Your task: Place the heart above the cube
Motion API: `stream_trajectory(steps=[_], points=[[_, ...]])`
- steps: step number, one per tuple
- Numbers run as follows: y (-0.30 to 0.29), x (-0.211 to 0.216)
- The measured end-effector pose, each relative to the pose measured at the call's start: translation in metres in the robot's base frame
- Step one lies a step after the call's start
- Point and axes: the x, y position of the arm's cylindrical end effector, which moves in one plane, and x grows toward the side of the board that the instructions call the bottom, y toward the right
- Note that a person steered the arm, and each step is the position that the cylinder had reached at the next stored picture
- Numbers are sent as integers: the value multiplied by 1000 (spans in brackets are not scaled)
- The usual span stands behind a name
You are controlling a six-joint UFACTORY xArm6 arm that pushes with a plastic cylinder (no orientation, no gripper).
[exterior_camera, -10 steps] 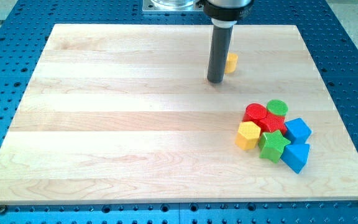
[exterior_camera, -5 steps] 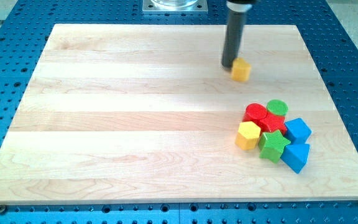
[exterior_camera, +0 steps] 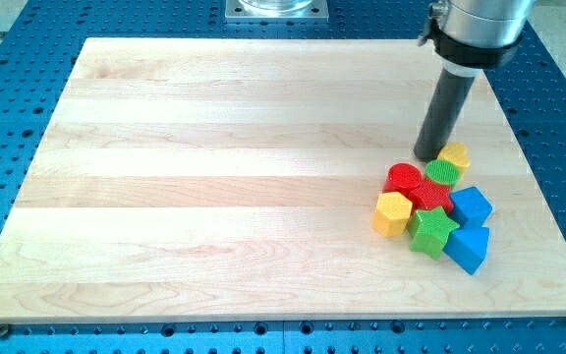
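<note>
My tip (exterior_camera: 428, 156) stands at the right of the wooden board (exterior_camera: 214, 197), right next to the left side of the yellow heart (exterior_camera: 454, 154). The heart sits at the top of a tight cluster, against the green cylinder (exterior_camera: 441, 173). The blue cube (exterior_camera: 471, 206) lies lower right in the cluster, below the heart and the cylinder. My tip is just beyond the red cylinder (exterior_camera: 403, 178).
The cluster also holds a second red block (exterior_camera: 430, 194), a yellow hexagon (exterior_camera: 393, 213), a green star (exterior_camera: 431, 229) and a blue wedge-like block (exterior_camera: 467, 248). The board's right edge is close to the cluster. Blue perforated table surrounds the board.
My tip moved right and toward the view's bottom, pushing the yellow heart from the board's top middle down to the top of the cluster.
</note>
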Motion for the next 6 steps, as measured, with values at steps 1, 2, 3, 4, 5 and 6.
stream_trajectory(steps=[1, 2, 3, 4, 5, 6], points=[[2, -4], [46, -12], [44, 6], [40, 40], [49, 43], [68, -9]])
